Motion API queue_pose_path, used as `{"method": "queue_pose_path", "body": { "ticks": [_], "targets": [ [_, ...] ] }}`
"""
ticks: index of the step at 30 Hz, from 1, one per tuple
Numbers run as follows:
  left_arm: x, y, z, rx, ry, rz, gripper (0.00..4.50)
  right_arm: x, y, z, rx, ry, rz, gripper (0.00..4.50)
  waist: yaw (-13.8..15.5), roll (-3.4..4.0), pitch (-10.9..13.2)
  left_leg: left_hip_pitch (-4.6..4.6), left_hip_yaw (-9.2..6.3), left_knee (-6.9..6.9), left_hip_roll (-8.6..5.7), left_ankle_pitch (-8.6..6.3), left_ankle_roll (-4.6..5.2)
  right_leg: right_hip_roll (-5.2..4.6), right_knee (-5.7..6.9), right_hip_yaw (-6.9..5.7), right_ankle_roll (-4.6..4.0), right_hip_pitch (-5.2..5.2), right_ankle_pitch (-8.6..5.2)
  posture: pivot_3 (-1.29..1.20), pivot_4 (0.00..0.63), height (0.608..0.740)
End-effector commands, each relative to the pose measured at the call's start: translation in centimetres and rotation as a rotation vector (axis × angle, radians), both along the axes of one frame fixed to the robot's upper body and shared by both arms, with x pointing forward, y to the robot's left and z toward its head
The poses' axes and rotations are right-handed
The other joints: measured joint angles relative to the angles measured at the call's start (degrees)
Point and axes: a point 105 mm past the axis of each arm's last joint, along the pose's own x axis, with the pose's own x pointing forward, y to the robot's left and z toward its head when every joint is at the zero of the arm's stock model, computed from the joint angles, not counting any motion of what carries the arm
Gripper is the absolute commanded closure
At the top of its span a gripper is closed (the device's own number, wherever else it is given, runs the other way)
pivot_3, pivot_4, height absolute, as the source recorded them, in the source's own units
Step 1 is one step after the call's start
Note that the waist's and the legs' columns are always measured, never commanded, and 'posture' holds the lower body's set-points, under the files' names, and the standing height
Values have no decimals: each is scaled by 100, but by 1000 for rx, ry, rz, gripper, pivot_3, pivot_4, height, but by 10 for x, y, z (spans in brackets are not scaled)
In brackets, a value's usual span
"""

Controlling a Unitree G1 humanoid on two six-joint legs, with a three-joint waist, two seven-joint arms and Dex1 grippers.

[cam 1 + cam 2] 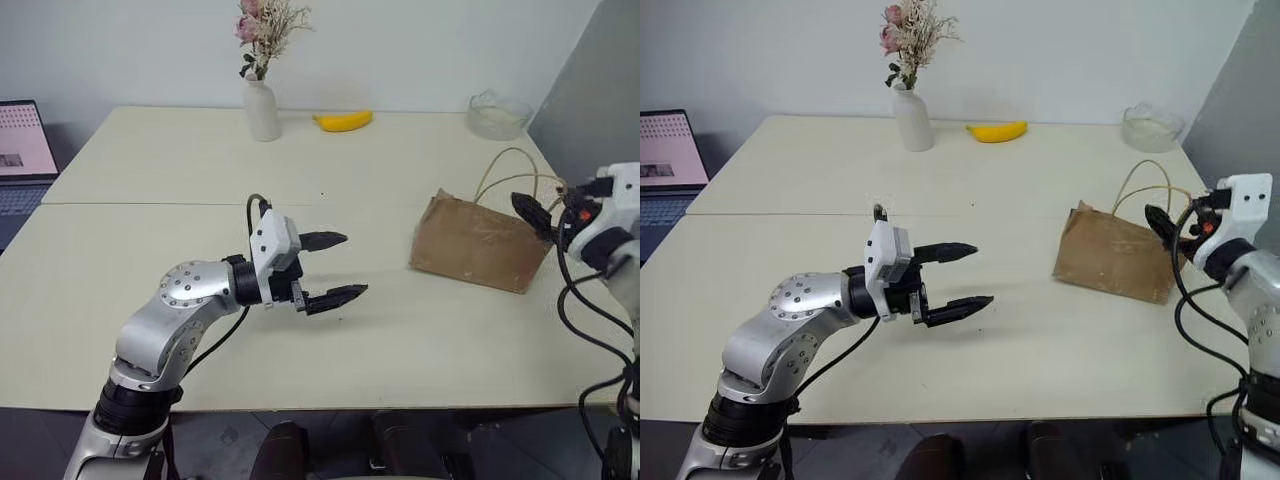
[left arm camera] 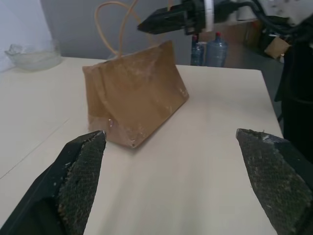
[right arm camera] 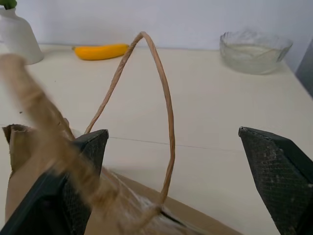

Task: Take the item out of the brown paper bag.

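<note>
The brown paper bag (image 1: pixel 470 243) stands on the right side of the table with its tan cord handles (image 3: pixel 161 98) looping up. The item is hidden; I cannot see into the bag. My left gripper (image 1: pixel 355 264) hovers over the table's middle, pointing at the bag (image 2: pixel 132 98) from a forearm's length away, open and empty. My right gripper (image 3: pixel 173 133) is at the bag's upper right edge, open, with one handle loop rising between its fingers and nothing gripped. Its black fingers (image 2: pixel 161 19) show above the bag in the left wrist view.
A yellow banana (image 1: pixel 343 121) lies at the table's far edge beside a white vase (image 1: pixel 262 108) with dried flowers. A glass bowl (image 1: pixel 497 114) sits at the far right corner. A laptop (image 1: pixel 25 145) stands off the table's left.
</note>
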Motion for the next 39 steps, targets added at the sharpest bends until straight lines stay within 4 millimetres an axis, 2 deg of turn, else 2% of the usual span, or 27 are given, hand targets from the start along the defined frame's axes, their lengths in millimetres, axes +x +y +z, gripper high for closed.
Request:
{"method": "queue_pose_path", "body": {
  "ticks": [1,11,12,17,23,30,35,37,39],
  "targets": [
    [-8,-6,13,-7,-44,-35,0,6,-1,17,-15,-24,8,611,4,1,0,-1,-1,-1,0,0,0,0,0,-1,0,-1,0,0,150,740],
    [-9,-6,19,-16,-43,-20,0,11,1,35,-15,-38,13,4326,6,2,1,-6,0,0,1,0,0,0,-2,0,1,-3,0,0,150,740],
    [-10,-6,19,-17,-42,-20,0,11,3,36,-23,-41,21,4454,6,2,1,-5,-1,0,1,0,0,0,-2,0,1,-3,0,0,150,740],
    [-11,-3,23,-30,-28,-19,0,12,19,48,-49,-73,65,4454,2,3,2,-5,-1,0,4,0,0,0,0,0,1,-4,0,0,150,740],
    [-14,3,23,-44,-22,32,0,23,50,77,-59,-143,152,4454,-16,15,10,-4,1,-1,6,0,0,0,3,2,1,-8,0,0,150,740],
    [-5,24,26,-135,-66,298,0,45,94,102,-5,-172,273,4454,-4,16,10,-6,-1,0,8,0,0,-2,0,2,0,-7,1,0,150,740],
    [0,53,15,-160,-71,519,0,66,136,112,1,-201,351,4454,-15,21,13,-4,4,-2,12,0,0,-8,0,7,-1,-11,1,0,150,740],
    [0,60,12,-169,-72,573,0,72,147,114,9,-206,366,4454,-8,21,13,-8,0,-2,14,0,0,-8,2,2,-1,-14,1,0,150,740],
    [0,70,5,-169,-68,647,0,80,170,116,32,-209,400,4454,-9,22,13,-9,-1,-2,14,0,0,-8,2,0,-2,-15,1,0,150,740]
  ]
}}
